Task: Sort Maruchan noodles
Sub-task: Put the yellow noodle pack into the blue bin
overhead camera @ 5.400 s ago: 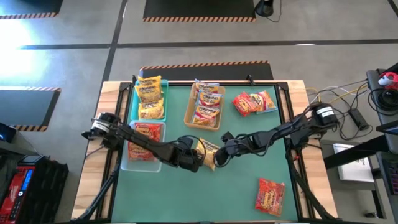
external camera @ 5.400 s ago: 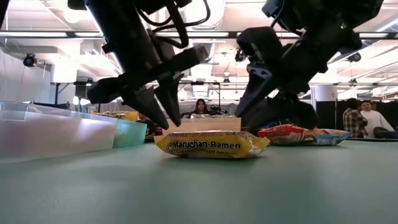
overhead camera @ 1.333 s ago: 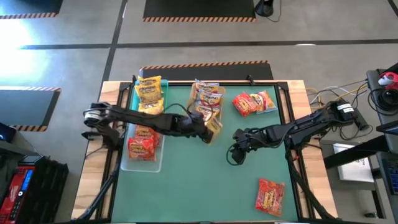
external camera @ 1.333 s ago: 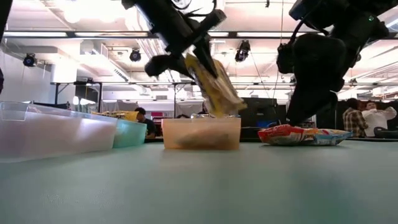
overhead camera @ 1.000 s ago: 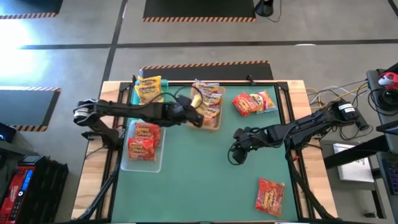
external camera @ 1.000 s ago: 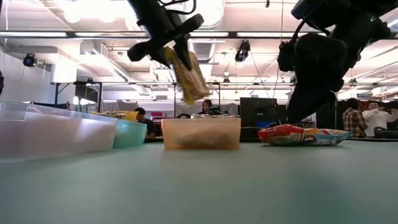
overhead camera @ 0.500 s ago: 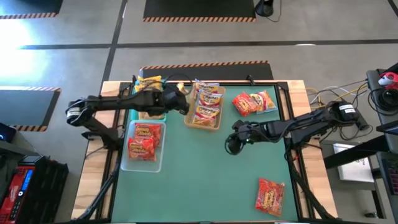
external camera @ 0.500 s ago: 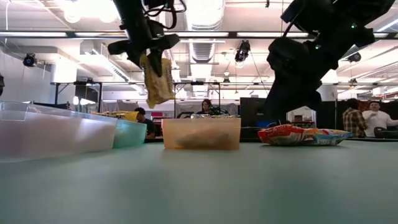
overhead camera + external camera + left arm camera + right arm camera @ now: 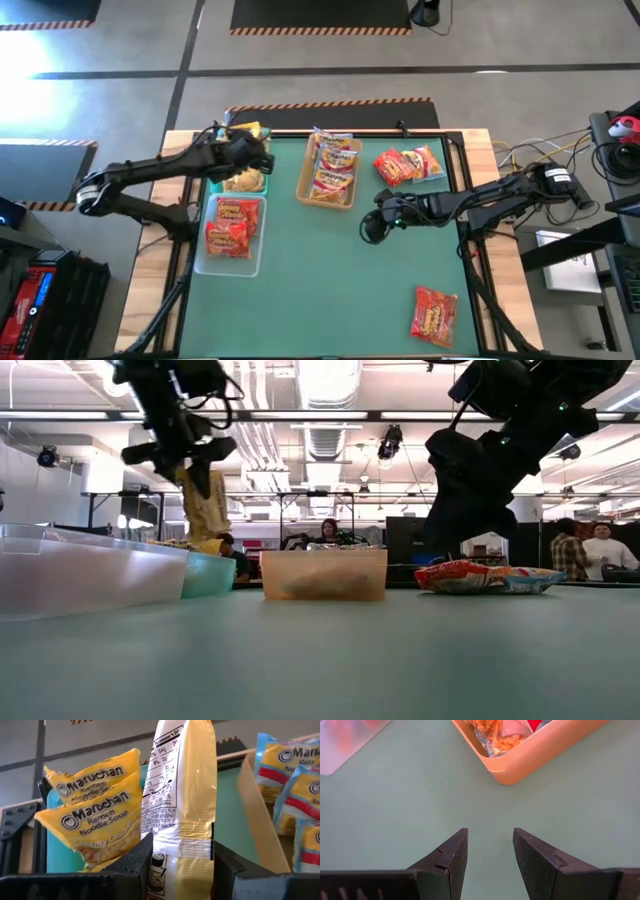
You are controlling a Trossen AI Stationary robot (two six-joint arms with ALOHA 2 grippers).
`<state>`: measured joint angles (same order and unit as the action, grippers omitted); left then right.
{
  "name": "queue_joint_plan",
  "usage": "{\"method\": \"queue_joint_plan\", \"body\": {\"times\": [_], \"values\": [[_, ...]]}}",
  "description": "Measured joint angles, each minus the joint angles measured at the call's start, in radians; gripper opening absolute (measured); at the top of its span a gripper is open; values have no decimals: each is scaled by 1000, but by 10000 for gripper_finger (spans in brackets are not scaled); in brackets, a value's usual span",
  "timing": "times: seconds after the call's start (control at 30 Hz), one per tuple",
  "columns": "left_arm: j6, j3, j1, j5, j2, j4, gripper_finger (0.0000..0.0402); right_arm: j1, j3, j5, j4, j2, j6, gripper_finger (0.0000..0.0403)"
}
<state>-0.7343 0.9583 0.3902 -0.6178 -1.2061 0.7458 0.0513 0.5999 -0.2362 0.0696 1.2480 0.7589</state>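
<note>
My left gripper (image 9: 255, 158) is shut on a yellow Maruchan noodle packet (image 9: 205, 505) and holds it in the air over the teal tray (image 9: 210, 573) at the far left. That tray has two more yellow packets (image 9: 95, 815) in it. My right gripper (image 9: 490, 837) stands open above the bare mat at the table's middle (image 9: 371, 229), just near of the tan tray (image 9: 520, 765). There is nothing between its fingers. My left gripper pinches the yellow packet between its two fingers at one end (image 9: 177, 862). The side with the nutrition print faces the wrist camera. The fingers slant down from the table's left. The packet hangs below them, lifted clear above the teal tray.
The tan tray (image 9: 328, 170) holds yellow packets with red bands. The clear tray (image 9: 232, 228) at the left holds red ones. Loose packets lie at the far right (image 9: 408, 163), and one red packet lies at the near right (image 9: 434, 315). Green mat lies open at the near middle.
My left gripper has carried the yellow packet from over the tan tray toward the table's left edge, and it now hangs over the teal tray. The packet has been lifted off the mat and now hangs below the fingers. My right gripper has turned a little over the middle of the table.
</note>
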Motion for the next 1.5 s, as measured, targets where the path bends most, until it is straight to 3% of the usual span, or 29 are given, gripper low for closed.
{"method": "queue_joint_plan", "body": {"times": [0.3, 0.57, 1.03, 1.33, 1.5], "values": [[-78, -307, 38, -20, 167, -361, 110, -8, 0, -1, 0, 0, 0, 148], [-153, -421, 41, -84, 167, -431, 112, -9, 0, -1, 0, 0, 31, 148], [-242, -474, 53, -161, 167, -431, 121, -9, 0, -1, 0, 0, 55, 148], [-222, -424, 53, -189, 167, -342, 188, -9, 0, -1, 0, 0, 55, 148], [-231, -363, 54, -314, 167, -190, 220, -9, 0, -1, 0, 0, 55, 148]]}}
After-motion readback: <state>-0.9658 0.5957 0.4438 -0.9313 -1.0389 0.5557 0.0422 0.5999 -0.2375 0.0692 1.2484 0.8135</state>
